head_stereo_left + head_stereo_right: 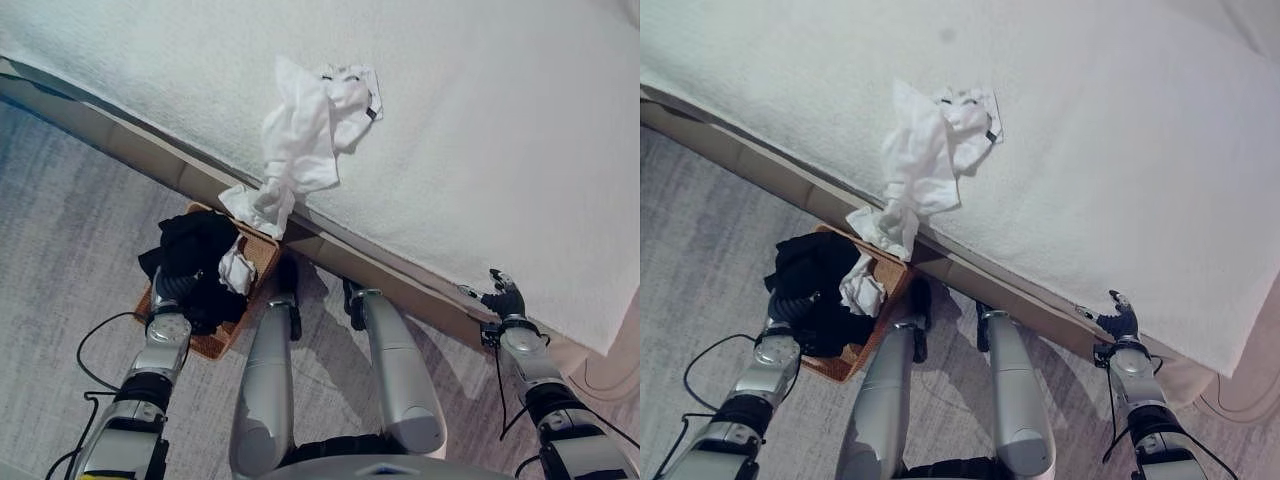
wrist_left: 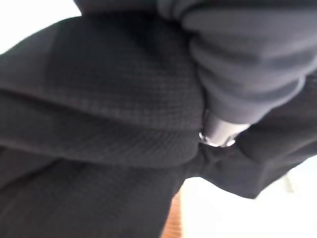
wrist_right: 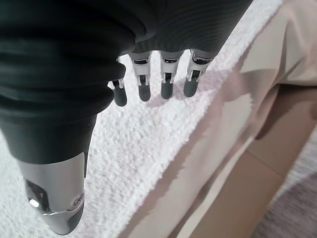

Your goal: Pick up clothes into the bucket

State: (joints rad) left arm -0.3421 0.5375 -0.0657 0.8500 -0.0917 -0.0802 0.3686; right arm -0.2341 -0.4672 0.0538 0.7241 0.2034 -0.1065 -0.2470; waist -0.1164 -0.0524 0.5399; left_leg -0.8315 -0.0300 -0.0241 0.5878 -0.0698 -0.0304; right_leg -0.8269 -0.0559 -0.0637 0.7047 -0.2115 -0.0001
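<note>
Resting at four o'clock with straight fingers over the white bedcover (image 1: 480, 130): right hand (image 3: 153, 79). Buried in black clothes (image 1: 195, 250) inside wicker basket (image 1: 262, 258) at eight o'clock: left hand (image 2: 218, 131), grip impossible to tell. White garment (image 1: 305, 135) at twelve.

The left hand (image 2: 247, 74) shows as its dark ribbed cover, with one silver finger (image 2: 218, 134) reaching out from under it. That finger runs straight into a heap of black clothing (image 2: 99, 109), a waffle-textured knit that bulges in thick folds beside and beyond the hand. The fingertip is buried in a crease of the cloth, so the grip cannot be read. Past the far edge of the cloth, a sliver of orange-brown basket (image 2: 173, 225) shows, next to something white.
</note>
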